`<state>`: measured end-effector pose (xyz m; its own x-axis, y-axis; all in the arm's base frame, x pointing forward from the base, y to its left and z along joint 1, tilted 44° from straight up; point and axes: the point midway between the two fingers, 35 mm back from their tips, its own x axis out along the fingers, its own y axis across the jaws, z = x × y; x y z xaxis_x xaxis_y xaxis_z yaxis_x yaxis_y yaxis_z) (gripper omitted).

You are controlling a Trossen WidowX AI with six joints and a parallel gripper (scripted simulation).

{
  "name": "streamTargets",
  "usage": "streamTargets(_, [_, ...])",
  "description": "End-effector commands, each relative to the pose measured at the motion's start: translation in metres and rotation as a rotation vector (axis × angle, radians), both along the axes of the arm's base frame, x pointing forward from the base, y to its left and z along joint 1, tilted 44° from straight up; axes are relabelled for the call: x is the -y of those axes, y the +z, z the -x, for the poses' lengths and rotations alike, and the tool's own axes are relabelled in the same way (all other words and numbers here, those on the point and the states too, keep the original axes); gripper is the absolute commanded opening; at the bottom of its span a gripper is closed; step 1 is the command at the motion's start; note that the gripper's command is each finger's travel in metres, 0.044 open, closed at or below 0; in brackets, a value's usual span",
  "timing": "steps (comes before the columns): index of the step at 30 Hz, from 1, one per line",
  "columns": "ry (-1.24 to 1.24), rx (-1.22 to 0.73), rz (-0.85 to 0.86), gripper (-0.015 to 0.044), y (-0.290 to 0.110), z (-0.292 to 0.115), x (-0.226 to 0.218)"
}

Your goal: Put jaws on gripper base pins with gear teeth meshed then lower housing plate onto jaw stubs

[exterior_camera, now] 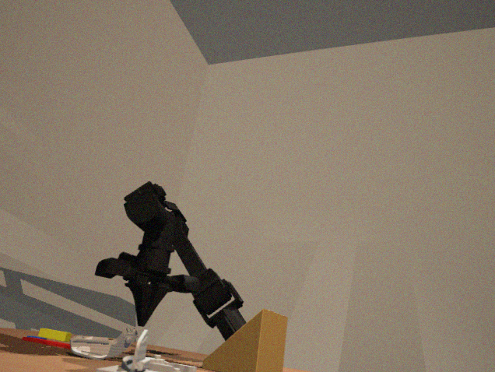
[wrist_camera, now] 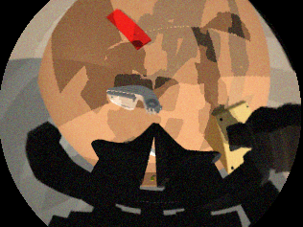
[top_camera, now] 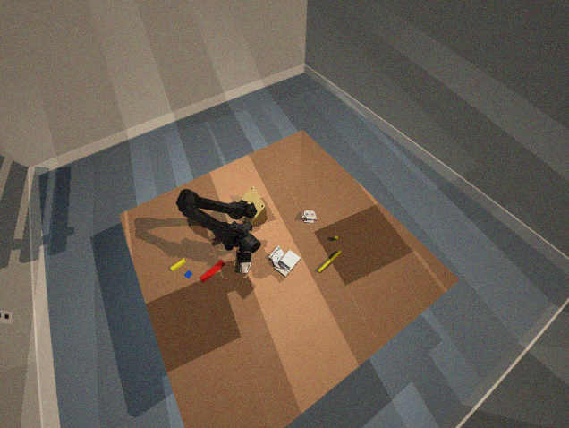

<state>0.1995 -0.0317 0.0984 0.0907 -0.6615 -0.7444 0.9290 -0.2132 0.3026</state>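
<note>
My gripper (exterior_camera: 141,324) (wrist_camera: 155,124) is shut and empty, fingertips together and pointing down. It hangs above and close to a loose white jaw (top_camera: 245,267) (exterior_camera: 89,347) (wrist_camera: 126,99), which lies on the table with its toothed end toward the fingertips in the wrist view. The white gripper base (top_camera: 290,261) stands to the right of that jaw in the top view. A second white jaw (exterior_camera: 140,347) appears to stand up at the base; whether it sits on a pin I cannot tell. The small white housing plate (top_camera: 309,215) lies apart, farther back.
A yellow wedge block (top_camera: 254,202) (exterior_camera: 270,339) (wrist_camera: 231,138) stands beside the arm. A red bar (top_camera: 212,271) (wrist_camera: 129,30), a blue piece (top_camera: 188,274) and a yellow block (top_camera: 177,264) (exterior_camera: 54,335) lie left of the loose jaw. A yellow stick (top_camera: 329,261) and a small yellow piece (top_camera: 335,237) lie right of the base.
</note>
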Motion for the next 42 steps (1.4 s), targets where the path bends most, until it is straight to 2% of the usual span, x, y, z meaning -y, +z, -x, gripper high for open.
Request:
streamTargets(1, [0.002,0.002,0.001,0.0000,0.000,-0.005,0.002])
streamTargets(42, [-0.010,0.021,0.007,0.0000,-0.007,-0.049,0.039])
